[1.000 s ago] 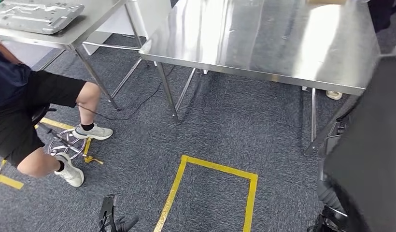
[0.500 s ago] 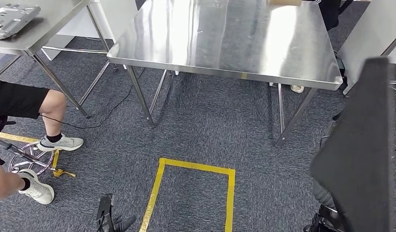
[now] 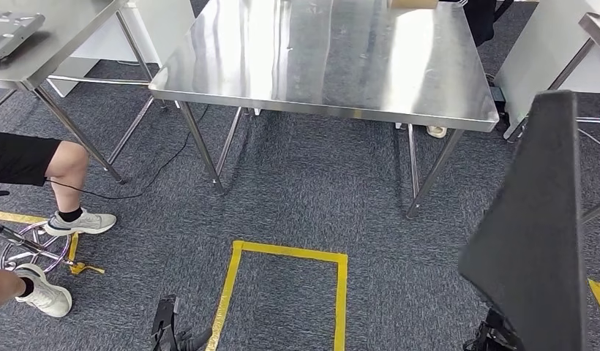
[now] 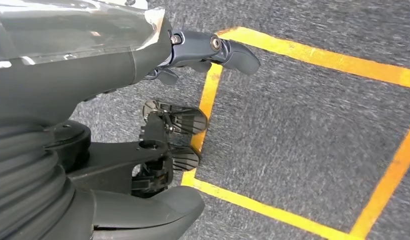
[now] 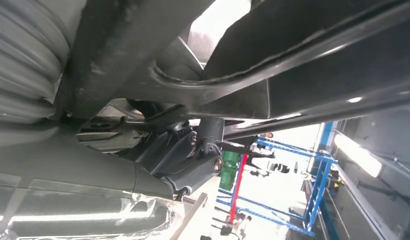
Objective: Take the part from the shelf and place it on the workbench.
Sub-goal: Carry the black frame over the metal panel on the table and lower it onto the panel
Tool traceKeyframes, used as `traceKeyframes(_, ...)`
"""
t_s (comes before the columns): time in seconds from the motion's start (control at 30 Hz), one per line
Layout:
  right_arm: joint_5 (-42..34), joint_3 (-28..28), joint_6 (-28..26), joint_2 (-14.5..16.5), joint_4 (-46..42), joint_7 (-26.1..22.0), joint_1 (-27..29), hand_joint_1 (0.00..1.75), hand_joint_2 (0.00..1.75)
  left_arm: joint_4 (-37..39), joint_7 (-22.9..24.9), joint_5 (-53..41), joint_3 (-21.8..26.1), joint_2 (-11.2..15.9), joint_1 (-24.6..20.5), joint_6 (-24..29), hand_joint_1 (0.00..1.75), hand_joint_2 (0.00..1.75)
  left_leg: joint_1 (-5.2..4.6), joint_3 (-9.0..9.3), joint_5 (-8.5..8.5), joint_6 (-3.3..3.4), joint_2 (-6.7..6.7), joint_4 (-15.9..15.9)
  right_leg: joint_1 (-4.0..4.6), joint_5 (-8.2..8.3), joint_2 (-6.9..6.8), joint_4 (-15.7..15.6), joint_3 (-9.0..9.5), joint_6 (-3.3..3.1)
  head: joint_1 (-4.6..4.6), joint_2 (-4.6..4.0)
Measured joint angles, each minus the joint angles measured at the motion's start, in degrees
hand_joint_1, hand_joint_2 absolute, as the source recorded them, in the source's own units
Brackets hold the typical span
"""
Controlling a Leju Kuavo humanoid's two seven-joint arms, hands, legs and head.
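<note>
A large flat black part (image 3: 538,234) stands on edge at my right side, gripped from below by my right hand (image 3: 493,335). In the right wrist view that hand (image 5: 193,155) curls its dark fingers under the part's black underside (image 5: 318,75). The steel workbench (image 3: 319,58) lies ahead across the carpet, with its top bare on the near side. My left hand (image 3: 173,333) hangs low at my left. In the left wrist view it (image 4: 153,150) holds nothing, and its fingers are spread above the floor.
A yellow tape rectangle (image 3: 286,292) marks the carpet in front of me. A person's legs (image 3: 55,190) and a stool (image 3: 34,245) are at the left, beside a second steel table (image 3: 55,36). A cable (image 3: 136,186) trails on the floor. Another table's edge (image 3: 593,25) is at the right.
The whole picture has shifted, so the camera has turned: the workbench now sits more centred and the person is further left. The black part stays in my right hand.
</note>
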Motion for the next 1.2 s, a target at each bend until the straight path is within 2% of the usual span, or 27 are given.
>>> traceKeyframes(0.03, 0.06, 0.00, 0.02, 0.02, -0.01, 0.00, 0.00, 1.75, 1.75, -0.15, -0.04, -0.01, 0.00, 0.05, 0.04, 0.13, 0.00, 1.75, 0.25, -0.79, -1.32, -0.56, -0.02, 1.80, -0.25, 0.10, -0.02, -0.12, 0.01, -0.34, -0.09, 0.00)
traceKeyframes(0.13, 0.26, 0.00, 0.11, 0.11, -0.02, 0.00, 0.02, 1.75, 1.75, -0.44, -0.04, -0.02, -0.01, 0.07, 0.44, 0.56, 0.00, 1.75, 1.74, -5.45, -6.70, -2.22, 0.01, 12.09, -0.43, 0.22, -0.09, -0.12, -0.28, -0.86, -0.25, 0.00)
traceKeyframes(0.17, 0.29, 0.00, 0.13, 0.13, -0.01, 0.01, 0.04, 1.75, 1.75, -0.52, -0.03, -0.01, -0.01, 0.07, 0.66, 0.68, 0.00, 1.75, 2.25, -6.42, -7.23, -2.61, 0.02, 14.25, -0.54, 0.26, -0.09, -0.11, -0.36, -0.88, -0.24, 0.00)
traceKeyframes(0.2, 0.31, 0.00, 0.15, 0.15, -0.01, 0.01, 0.05, 1.75, 1.75, -0.62, -0.02, -0.01, -0.01, 0.07, 0.84, 0.76, 0.00, 1.75, 2.68, -6.28, -6.57, -2.92, 0.04, 14.16, -0.70, 0.29, -0.08, -0.10, -0.38, -0.86, -0.26, 0.00)
traceKeyframes(0.23, 0.31, 0.00, 0.16, 0.18, 0.00, 0.02, 0.05, 1.75, 1.75, -0.75, -0.01, 0.00, -0.01, 0.08, 0.96, 0.81, 0.00, 1.75, 3.07, -5.00, -4.97, -3.20, 0.06, 11.84, -0.90, 0.32, -0.07, -0.10, -0.34, -0.80, -0.25, 0.00)
traceKeyframes(0.27, 0.31, 0.00, 0.16, 0.21, 0.00, 0.02, 0.04, 1.75, 1.75, -0.94, 0.00, 0.00, -0.01, 0.08, 1.02, 0.85, 0.00, 1.75, 3.43, -2.81, -2.89, -3.47, 0.06, 7.85, -1.10, 0.35, -0.06, -0.10, -0.26, -0.71, -0.27, 0.00)
traceKeyframes(0.33, 0.33, 0.00, 0.17, 0.25, -0.03, 0.03, -0.01, 1.75, 1.75, -1.31, 0.00, 0.00, -0.03, 0.05, 1.02, 0.83, 0.00, 1.75, 3.57, 0.91, -0.58, -3.86, -0.12, 0.77, -1.14, 0.49, -0.04, -0.14, -0.25, -0.13, -0.29, 0.00)
traceKeyframes(0.37, 0.36, 0.00, 0.20, 0.26, -0.04, 0.03, -0.02, 1.75, 1.75, -1.47, 0.02, 0.01, -0.04, 0.04, 1.05, 0.82, 0.00, 1.75, 3.42, 1.72, -0.29, -3.83, -0.22, -0.98, -1.09, 0.63, -0.03, -0.25, -0.31, 0.31, -0.32, 0.00)
traceKeyframes(0.4, 0.39, 0.00, 0.27, 0.26, -0.05, 0.04, -0.03, 1.75, 1.75, -1.59, 0.04, 0.02, -0.05, 0.03, 1.12, 0.84, 0.00, 1.75, 3.12, 1.73, -0.49, -3.61, -0.32, -1.35, -1.05, 0.83, -0.03, -0.48, -0.36, 0.81, -0.32, 0.00)
traceKeyframes(0.47, 0.44, 0.00, 0.49, 0.27, -0.04, 0.05, -0.03, 1.75, 1.75, -1.84, 0.09, 0.10, -0.05, 0.06, 1.26, 0.90, 0.00, 1.75, 2.86, 1.55, 0.00, -2.55, -0.26, -1.70, -1.18, 1.16, -0.04, -0.98, -0.41, 1.71, -0.31, 0.00)
traceKeyframes(0.5, 0.44, 0.01, 0.59, 0.27, -0.04, 0.06, -0.05, 1.75, 1.75, -1.97, 0.10, 0.15, -0.05, 0.08, 1.29, 0.93, 0.00, 1.75, 2.83, 1.58, 0.33, -1.92, -0.19, -2.03, -1.20, 0.79, -0.06, -0.50, -0.76, 1.84, -0.23, 0.00)
traceKeyframes(0.53, 0.44, 0.02, 0.67, 0.27, -0.04, 0.07, -0.08, 1.75, 1.75, -2.09, 0.10, 0.19, -0.05, 0.09, 1.29, 0.95, 0.00, 1.75, 2.82, 1.62, 0.67, -1.34, -0.12, -2.37, -1.14, -0.05, -0.08, 0.89, -1.48, 1.71, -0.15, 0.00)
traceKeyframes(0.57, 0.44, 0.03, 0.77, 0.26, -0.02, 0.07, -0.11, 1.75, 1.75, -2.19, 0.11, 0.26, -0.05, 0.08, 1.32, 0.96, 0.00, 1.75, 2.75, 1.61, 0.91, -0.88, -0.05, -2.57, -1.03, -1.50, -0.10, 3.69, -2.83, 1.30, 0.01, 0.00)
traceKeyframes(0.63, 0.42, 0.04, 0.97, 0.26, 0.08, 0.08, -0.12, 1.75, 1.75, -2.23, 0.09, 0.39, -0.05, 0.08, 1.44, 0.99, 0.00, 1.75, 2.24, 1.38, 1.05, -0.34, 0.01, -2.58, -0.66, -4.70, -0.09, 11.44, -6.38, 0.49, 0.19, 0.00)
traceKeyframes(0.67, 0.41, 0.04, 1.08, 0.26, 0.16, 0.11, -0.11, 1.75, 1.75, -2.23, 0.06, 0.48, -0.05, 0.07, 1.53, 1.02, 0.00, 1.75, 1.92, 1.29, 1.10, -0.15, 0.04, -2.57, -0.40, -5.61, -0.09, 14.35, -7.67, 0.36, 0.26, 0.00)
traceKeyframes(0.7, 0.40, 0.04, 1.13, 0.26, 0.24, 0.15, -0.11, 1.75, 1.75, -2.23, 0.01, 0.54, -0.05, 0.07, 1.60, 1.08, 0.00, 1.75, 1.60, 1.24, 1.13, 0.00, 0.04, -2.55, -0.08, -5.62, -0.08, 15.05, -7.87, 0.40, 0.29, 0.00)
traceKeyframes(0.73, 0.40, 0.04, 1.16, 0.26, 0.30, 0.18, -0.11, 1.75, 1.75, -2.25, -0.05, 0.61, -0.05, 0.07, 1.65, 1.16, 0.00, 1.75, 1.31, 1.26, 1.15, 0.10, 0.01, -2.54, 0.27, -4.74, -0.09, 13.22, -6.81, 0.53, 0.31, 0.00)
traceKeyframes(0.77, 0.41, 0.04, 1.19, 0.27, 0.33, 0.20, -0.12, 1.75, 1.75, -2.30, -0.10, 0.73, -0.06, 0.07, 1.68, 1.31, 0.00, 1.75, 1.05, 1.32, 1.15, 0.16, -0.05, -2.53, 0.64, -3.31, -0.09, 9.29, -4.66, 0.57, 0.31, 0.00)
traceKeyframes(0.83, 0.45, 0.04, 1.20, 0.28, 0.36, 0.21, -0.19, 1.75, 1.75, -2.52, -0.13, 0.92, -0.09, 0.04, 1.71, 1.66, 0.00, 1.75, 0.59, 1.38, 1.08, 0.14, -0.15, -2.47, 1.33, -1.00, -0.14, 1.42, -0.47, -0.03, 0.26, 0.00)
traceKeyframes(0.87, 0.47, 0.03, 1.21, 0.28, 0.36, 0.20, -0.24, 1.75, 1.75, -2.64, -0.13, 0.97, -0.10, 0.03, 1.73, 1.81, 0.00, 1.75, 0.42, 1.35, 1.05, 0.08, -0.17, -2.43, 1.56, -0.40, -0.17, -0.81, 0.72, -0.45, 0.23, 0.00)
traceKeyframes(0.93, 0.49, 0.03, 1.21, 0.30, 0.36, 0.20, -0.28, 1.75, 1.75, -2.83, -0.13, 0.99, -0.13, -0.01, 1.83, 2.00, 0.00, 1.75, 0.26, 1.28, 1.02, -0.10, -0.10, -2.40, 1.72, -0.06, -0.21, -1.67, 1.19, -1.00, 0.19, 0.00)
traceKeyframes(1.0, 0.51, 0.02, 1.22, 0.34, 0.36, 0.20, -0.30, 1.75, 1.75, -3.14, -0.14, 1.01, -0.15, 0.04, 1.96, 2.14, 0.00, 1.75, 0.29, 1.01, 0.57, -0.60, -0.07, -1.85, 1.08, 0.21, -0.19, -1.99, 1.40, -1.42, 0.15, 0.00)
traceKeyframes(1.03, 0.52, 0.02, 1.26, 0.37, 0.36, 0.20, -0.30, 1.75, 1.75, -3.30, -0.15, 1.01, -0.16, 0.07, 1.98, 2.19, 0.00, 1.75, 0.40, 0.38, -0.34, -1.07, -0.09, -0.49, 0.69, 0.31, -0.20, -2.17, 1.56, -1.66, 0.05, 0.00)
traceKeyframes(1.07, 0.54, 0.02, 1.32, 0.40, 0.36, 0.20, -0.31, 1.75, 1.75, -3.44, -0.16, 1.01, -0.16, 0.10, 2.02, 2.22, 0.00, 1.75, 0.66, -0.84, -1.78, -1.64, -0.12, 2.01, 0.33, 0.36, -0.21, -2.29, 1.70, -1.85, -0.07, 0.00)
traceKeyframes(1.13, 0.56, 0.02, 1.48, 0.44, 0.36, 0.20, -0.30, 1.75, 1.75, -3.50, -0.17, 1.01, -0.16, 0.10, 2.17, 2.26, 0.00, 1.75, 1.58, -4.65, -5.19, -2.79, -0.09, 9.46, 0.14, 0.31, -0.23, -2.29, 1.74, -2.01, -0.26, 0.00)
traceKeyframes(1.17, 0.56, 0.02, 1.55, 0.44, 0.37, 0.20, -0.29, 1.75, 1.75, -3.50, -0.17, 1.01, -0.16, 0.11, 2.30, 2.27, 0.00, 1.75, 2.10, -6.38, -6.07, -3.27, -0.06, 12.52, 0.01, 0.29, -0.21, -2.28, 1.73, -1.98, -0.24, 0.00)
traceKeyframes(1.2, 0.56, 0.02, 1.59, 0.46, 0.37, 0.20, -0.28, 1.75, 1.75, -3.51, -0.17, 1.01, -0.16, 0.11, 2.42, 2.27, 0.00, 1.75, 2.59, -7.31, -5.87, -3.71, -0.02, 13.81, -0.18, 0.21, -0.17, -2.27, 1.77, -1.85, -0.26, 0.00)
